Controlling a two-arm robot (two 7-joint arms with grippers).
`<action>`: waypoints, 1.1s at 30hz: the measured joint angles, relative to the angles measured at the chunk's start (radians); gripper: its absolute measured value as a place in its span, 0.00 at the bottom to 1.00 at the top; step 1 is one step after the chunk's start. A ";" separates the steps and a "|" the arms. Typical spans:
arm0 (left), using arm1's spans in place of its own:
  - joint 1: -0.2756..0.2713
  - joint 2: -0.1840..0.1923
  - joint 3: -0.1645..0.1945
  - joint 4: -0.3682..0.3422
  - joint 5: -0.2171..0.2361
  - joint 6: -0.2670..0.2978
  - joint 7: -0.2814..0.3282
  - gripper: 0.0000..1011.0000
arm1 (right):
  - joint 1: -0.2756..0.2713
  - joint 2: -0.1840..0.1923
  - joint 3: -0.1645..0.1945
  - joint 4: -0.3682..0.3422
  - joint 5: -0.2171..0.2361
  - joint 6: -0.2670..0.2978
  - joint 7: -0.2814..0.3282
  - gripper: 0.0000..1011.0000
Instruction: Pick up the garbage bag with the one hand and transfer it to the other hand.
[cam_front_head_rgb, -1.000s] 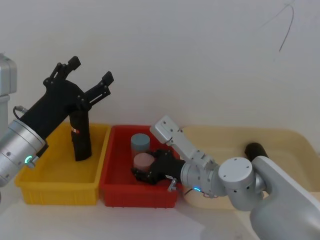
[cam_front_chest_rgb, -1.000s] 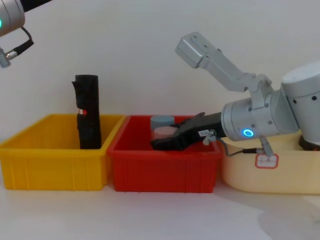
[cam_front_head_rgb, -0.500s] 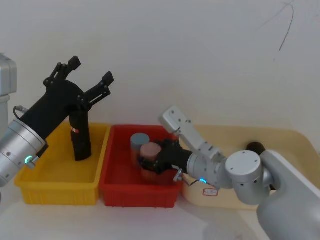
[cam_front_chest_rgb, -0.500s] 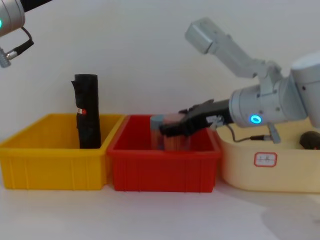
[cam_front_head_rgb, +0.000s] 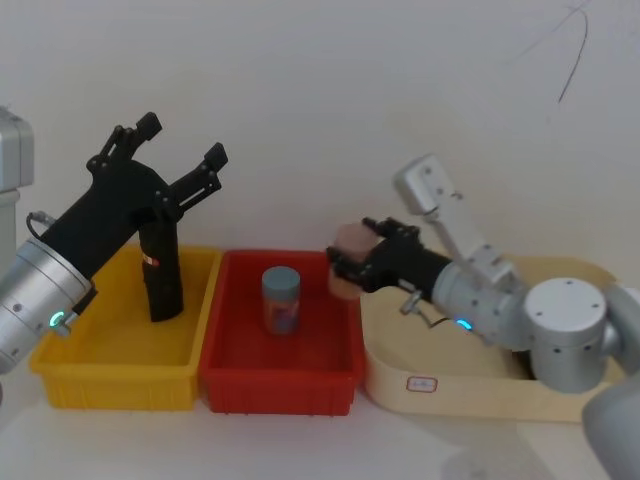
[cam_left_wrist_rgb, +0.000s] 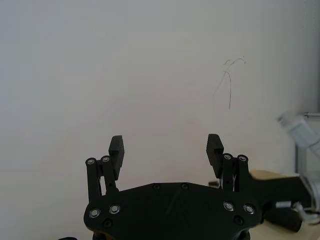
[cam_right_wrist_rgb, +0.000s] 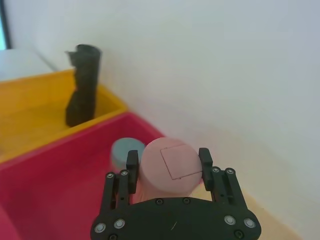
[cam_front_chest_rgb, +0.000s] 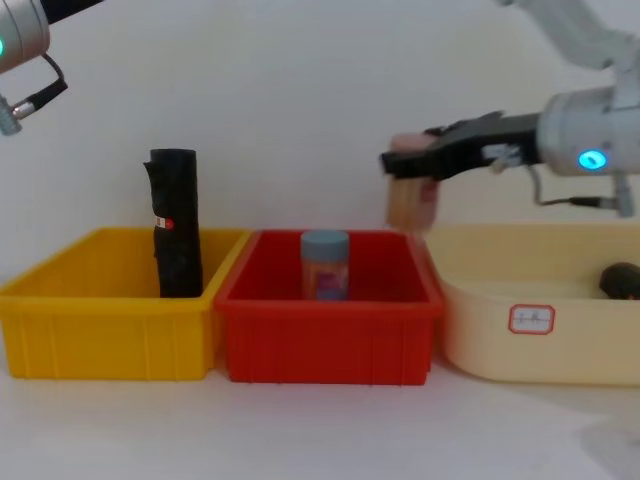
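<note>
The garbage bag (cam_front_head_rgb: 160, 275) is a tall black roll with a small red-white label, standing upright in the yellow bin (cam_front_head_rgb: 110, 375); it also shows as the garbage bag (cam_front_chest_rgb: 175, 225) and the garbage bag (cam_right_wrist_rgb: 82, 85). My left gripper (cam_front_head_rgb: 182, 140) hangs open above it, well clear of the roll, and the left gripper (cam_left_wrist_rgb: 165, 150) has nothing between its fingers. My right gripper (cam_front_head_rgb: 357, 258) is shut on a pink-lidded jar (cam_front_head_rgb: 347, 238), held in the air over the right edge of the red bin (cam_front_head_rgb: 230, 385). The right gripper (cam_right_wrist_rgb: 168, 157) clamps the jar (cam_right_wrist_rgb: 167, 172) from both sides.
A blue-lidded jar (cam_front_head_rgb: 281, 298) stands in the middle of the red bin (cam_front_chest_rgb: 330, 330). A cream tray (cam_front_chest_rgb: 560, 350) sits to the right, with a dark object (cam_front_chest_rgb: 620, 280) lying in it. The three containers stand side by side against a white wall.
My right gripper has lifted the pink-lidded jar out of the red bin and carried it up and to the right. The left arm and the garbage bag have not moved.
</note>
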 joint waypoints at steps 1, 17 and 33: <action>0.000 0.000 0.000 0.000 0.000 0.000 0.000 0.99 | -0.009 0.011 0.011 -0.017 0.004 0.002 -0.006 0.70; 0.000 0.000 0.000 0.000 0.000 0.000 0.000 0.99 | -0.096 0.087 0.077 -0.075 0.010 0.030 -0.064 0.77; 0.000 0.000 0.000 0.000 0.000 0.000 0.000 0.99 | -0.199 0.122 0.128 -0.148 0.045 0.017 -0.058 0.99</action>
